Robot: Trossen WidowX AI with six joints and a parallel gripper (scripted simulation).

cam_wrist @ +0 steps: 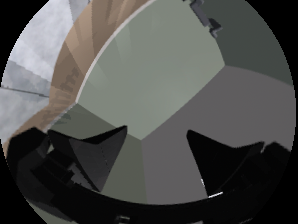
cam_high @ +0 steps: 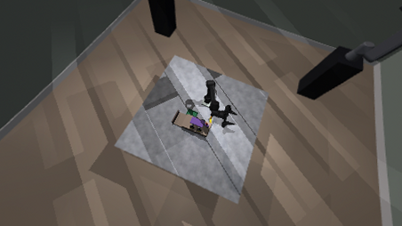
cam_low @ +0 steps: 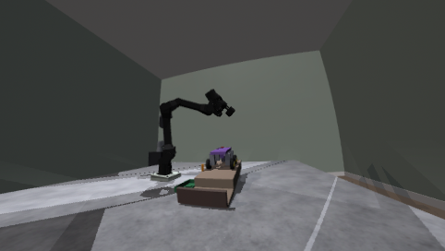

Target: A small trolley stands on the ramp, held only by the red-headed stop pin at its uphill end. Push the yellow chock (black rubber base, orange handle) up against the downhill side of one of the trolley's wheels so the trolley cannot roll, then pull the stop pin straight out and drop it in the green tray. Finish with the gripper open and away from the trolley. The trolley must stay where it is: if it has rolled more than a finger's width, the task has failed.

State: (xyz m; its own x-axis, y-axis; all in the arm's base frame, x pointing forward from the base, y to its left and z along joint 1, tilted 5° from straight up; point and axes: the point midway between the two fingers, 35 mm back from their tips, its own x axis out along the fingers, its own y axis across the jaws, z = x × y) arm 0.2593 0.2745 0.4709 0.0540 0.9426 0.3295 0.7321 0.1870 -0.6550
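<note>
In the top view, a small green tray [cam_high: 191,112] [cam_low: 186,185] lies beside the long side of a tan wooden ramp [cam_high: 185,120] [cam_low: 215,179], around the middle of the grey, stone-patterned tabletop [cam_high: 181,158] [cam_low: 282,208], well in from all four corners; whether anything is inside it is too small to tell. The purple-topped trolley with dark wheels [cam_high: 197,122] [cam_low: 222,151] stands on the ramp, toward the end facing the tabletop's right edge. A small yellow shape, apparently the chock [cam_high: 210,120], is near that end, and the black gripper [cam_high: 234,119] [cam_low: 229,111] [cam_wrist: 157,131] shows farther toward the right edge, its fingers apart. In the exterior view, the tray sits left of the ramp's near end, its contents unreadable; the trolley stands at the far end, an orange upright piece [cam_low: 202,167] to its left, and the gripper hangs high above the tabletop, clear of the trolley. In the wrist view, the two black fingers are spread wide, pinching and touching nothing.
</note>
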